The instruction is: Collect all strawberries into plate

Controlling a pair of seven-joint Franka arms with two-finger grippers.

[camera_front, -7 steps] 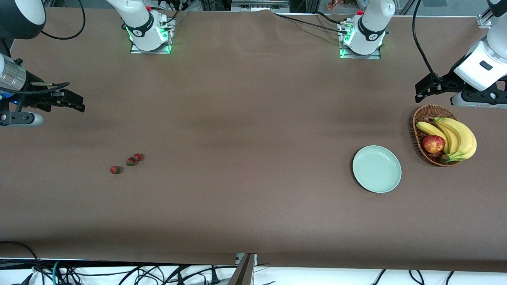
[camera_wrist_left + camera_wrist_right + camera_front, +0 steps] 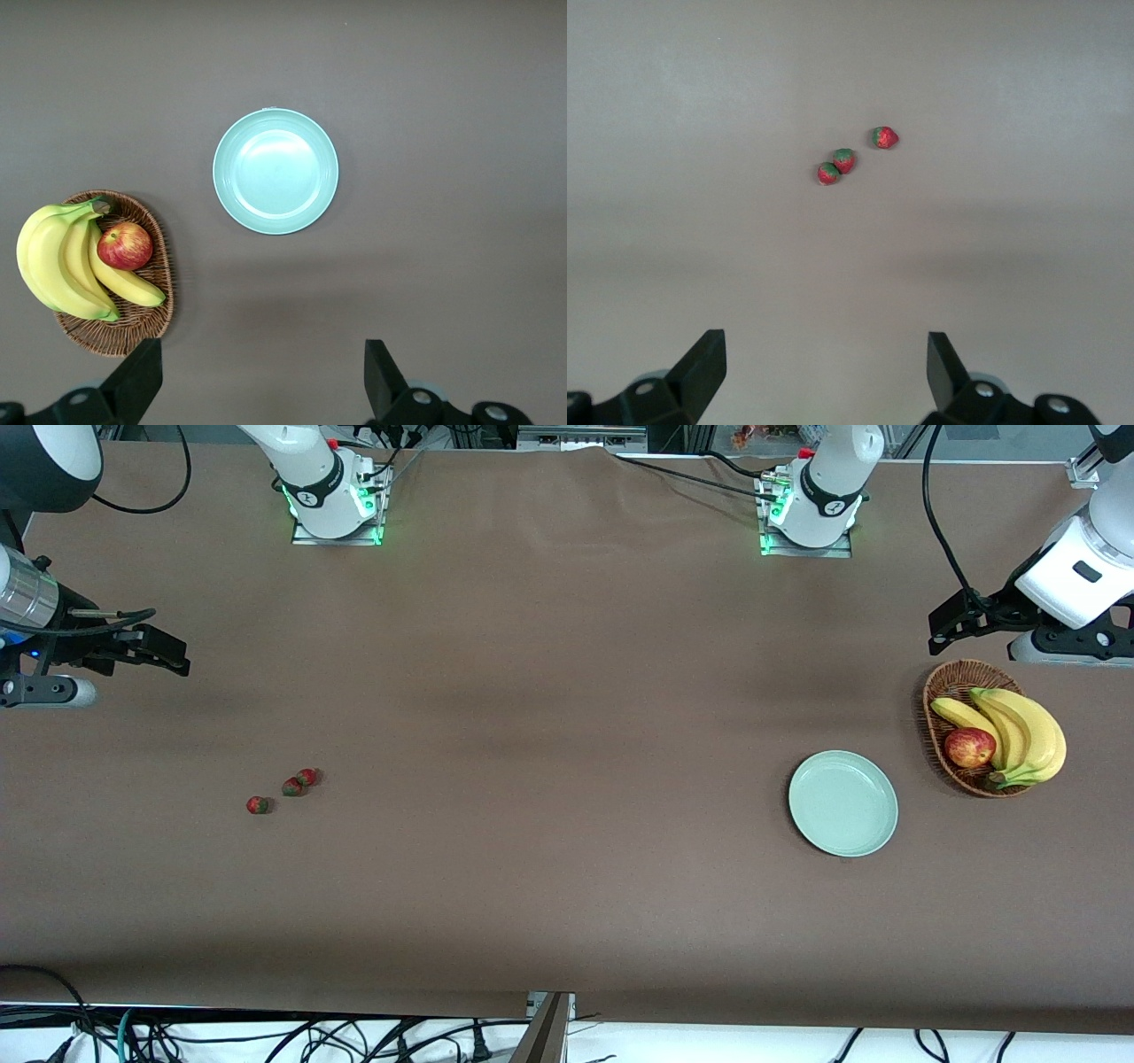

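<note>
The plate lies bare; the basket, at its two o'clock, holds bananas and an apple. Three strawberries lie on the table toward the right arm's end. The left gripper hangs over the table beside the basket, the right gripper over its own end; both are spread wide, holding nothing.

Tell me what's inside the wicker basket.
The basket holds a bunch of bananas and one red apple. Whatever lies under the fruit is covered.

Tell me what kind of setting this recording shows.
Most likely a robotics lab bench: a brown-covered table with bolted-down arm bases, loose cables along its edge, and staged strawberries and plate.
</note>
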